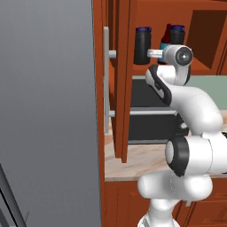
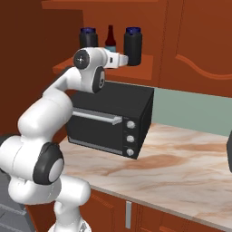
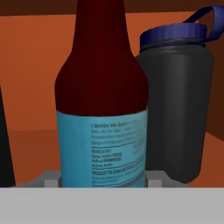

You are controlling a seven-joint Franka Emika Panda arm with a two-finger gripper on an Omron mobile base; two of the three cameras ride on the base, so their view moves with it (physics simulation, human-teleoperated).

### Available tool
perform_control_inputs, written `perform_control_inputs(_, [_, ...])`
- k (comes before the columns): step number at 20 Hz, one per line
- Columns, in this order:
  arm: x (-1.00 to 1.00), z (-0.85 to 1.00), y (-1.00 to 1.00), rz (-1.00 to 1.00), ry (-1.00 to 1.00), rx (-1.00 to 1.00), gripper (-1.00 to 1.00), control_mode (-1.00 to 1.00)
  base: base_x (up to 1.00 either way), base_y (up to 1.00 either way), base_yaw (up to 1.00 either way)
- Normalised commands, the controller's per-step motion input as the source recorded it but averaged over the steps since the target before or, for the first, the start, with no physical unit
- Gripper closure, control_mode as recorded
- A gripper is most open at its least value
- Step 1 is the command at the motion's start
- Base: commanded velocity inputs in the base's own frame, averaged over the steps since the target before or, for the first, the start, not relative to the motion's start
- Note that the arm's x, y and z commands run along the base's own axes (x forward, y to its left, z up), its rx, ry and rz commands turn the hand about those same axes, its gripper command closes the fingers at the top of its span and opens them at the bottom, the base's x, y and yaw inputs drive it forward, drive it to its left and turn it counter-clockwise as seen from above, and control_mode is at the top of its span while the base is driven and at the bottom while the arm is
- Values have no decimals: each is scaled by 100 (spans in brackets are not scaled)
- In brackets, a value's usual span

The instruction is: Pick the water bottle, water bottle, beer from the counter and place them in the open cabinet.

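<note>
The end effector (image 3: pixel 103 177), finger tips mostly hidden, grips the beer (image 3: pixel 101 131), which blocks part of the water bottle (image 3: pixel 181 105) behind it.

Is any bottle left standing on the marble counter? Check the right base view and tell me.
No: both water bottles and the beer stand on the open cabinet's shelf, above the counter.
</note>
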Motion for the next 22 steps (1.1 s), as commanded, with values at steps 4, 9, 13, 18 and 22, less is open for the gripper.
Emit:
perform_control_inputs(4, [16, -7, -3, 0, 0, 0, 100, -100, 0, 0, 0])
perform_control_inputs(9, [12, -18, 0, 0, 0, 0, -100, -100, 0, 0, 0])
perform_control_inputs(13, [2, -17, 0, 0, -1, 0, -100, -100, 0, 0, 0])
perform_control_inputs(18, [0, -13, 0, 0, -2, 0, -100, -100, 0, 0, 0])
perform_control_inputs(22, [0, -6, 0, 0, 0, 0, -100, -100, 0, 0, 0])
